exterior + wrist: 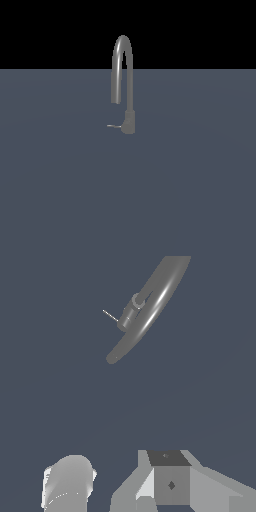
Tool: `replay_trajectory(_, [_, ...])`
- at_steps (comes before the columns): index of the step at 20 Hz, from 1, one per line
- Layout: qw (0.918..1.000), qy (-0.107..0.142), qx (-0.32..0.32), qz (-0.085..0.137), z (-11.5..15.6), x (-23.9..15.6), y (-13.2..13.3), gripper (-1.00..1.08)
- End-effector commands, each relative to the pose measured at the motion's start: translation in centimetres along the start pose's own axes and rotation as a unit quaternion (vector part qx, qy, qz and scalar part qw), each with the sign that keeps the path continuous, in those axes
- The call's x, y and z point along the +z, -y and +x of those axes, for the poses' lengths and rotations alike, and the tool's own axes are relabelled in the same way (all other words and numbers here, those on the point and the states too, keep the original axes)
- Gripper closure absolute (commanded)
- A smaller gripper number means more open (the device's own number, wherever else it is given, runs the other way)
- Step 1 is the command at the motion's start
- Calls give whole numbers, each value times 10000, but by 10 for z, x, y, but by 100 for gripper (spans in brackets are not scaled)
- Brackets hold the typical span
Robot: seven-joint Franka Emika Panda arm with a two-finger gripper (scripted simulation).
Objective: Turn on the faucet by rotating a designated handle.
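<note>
The faucet point(123, 80) stands upright at the exterior view's centre, its handle point(114, 126) jutting toward the frame's left (thin, low on the base). The gripper point(170, 483) hangs well apart from it; whether its jaws are spread is unclear.

The faucet point(122, 70) is matte grey, with a pale sheen along its arched spout. The handle point(113, 126) is a lighter grey. The surface point(190, 190) is plain slate blue-grey, unpatterned, under a black background. The arm's parts point(68, 482) are white and light grey.
</note>
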State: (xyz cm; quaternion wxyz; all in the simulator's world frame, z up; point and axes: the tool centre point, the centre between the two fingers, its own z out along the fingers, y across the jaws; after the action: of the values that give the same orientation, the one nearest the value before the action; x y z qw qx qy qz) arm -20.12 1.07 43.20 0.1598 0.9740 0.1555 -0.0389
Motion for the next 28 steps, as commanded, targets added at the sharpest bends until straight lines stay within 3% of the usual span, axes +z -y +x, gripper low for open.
replay_trajectory(1, [9985,25,-387,-379,15,8,5,108])
replay_trajectory(6, [9881,73,-1090,-1085,42,25,16,108])
replay_trajectory(12, [9661,120,-1826,-1823,69,45,29,108])
replay_trajectory(19, [9325,163,-2552,-2550,94,68,43,108])
replay_trajectory(28, [8825,203,-3319,-3326,119,96,59,108])
